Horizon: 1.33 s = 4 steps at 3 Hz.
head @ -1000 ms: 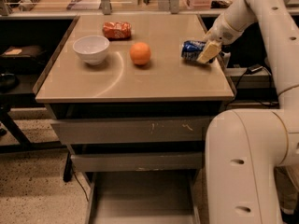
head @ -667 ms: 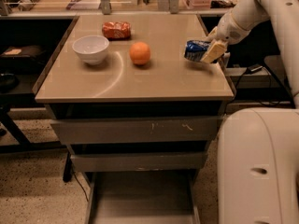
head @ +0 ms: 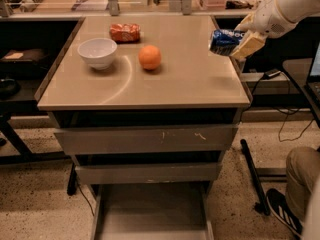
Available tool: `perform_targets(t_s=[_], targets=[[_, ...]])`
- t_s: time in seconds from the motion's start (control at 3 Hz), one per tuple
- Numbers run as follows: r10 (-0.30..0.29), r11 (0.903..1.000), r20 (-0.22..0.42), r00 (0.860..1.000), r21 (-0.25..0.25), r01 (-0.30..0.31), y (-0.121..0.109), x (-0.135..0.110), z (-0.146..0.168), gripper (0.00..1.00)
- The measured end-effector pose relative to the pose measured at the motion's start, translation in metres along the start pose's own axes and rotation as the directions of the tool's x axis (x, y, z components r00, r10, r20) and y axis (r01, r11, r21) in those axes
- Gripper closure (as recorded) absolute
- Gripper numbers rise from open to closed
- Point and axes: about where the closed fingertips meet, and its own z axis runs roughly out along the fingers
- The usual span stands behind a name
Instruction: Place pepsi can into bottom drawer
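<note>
While our gripper (head: pixel 237 42) clamps the pepsi can (head: pixel 223 39), lifted at the right edge of the table (head: pixel 185 84), we're in the carry step (pickup looks done); next we must lower it over the open bottom drawer (head: pixel 150 211), then release.

Dark-blue pepsi can (head: pixel 222 40) was tipped sideways, clamped in the gripper (head: pixel 237 39) over the table's (head: pixel 180 86) right edge. The grey bottom drawer (head: pixel 150 210) was pulled open.
</note>
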Motion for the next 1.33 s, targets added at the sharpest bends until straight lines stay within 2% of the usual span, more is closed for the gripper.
perform_targets(t_s=[0.33, 0.67, 1.0, 1.33], targets=[[-0.017, 0.9852, 0.024, 1.000, 0.171, 0.013, 0.014, -0.005, -0.068, 1.00], [-0.032, 0.9613, 0.054, 0.998, 0.275, 0.016, 0.047, -0.009, -0.102, 1.00], [0.018, 0.9639, 0.050, 0.999, 0.265, -0.030, 0.106, 0.026, -0.098, 1.00], [0.079, 0.9752, 0.028, 0.996, 0.205, -0.083, 0.180, 0.069, -0.076, 1.00]])
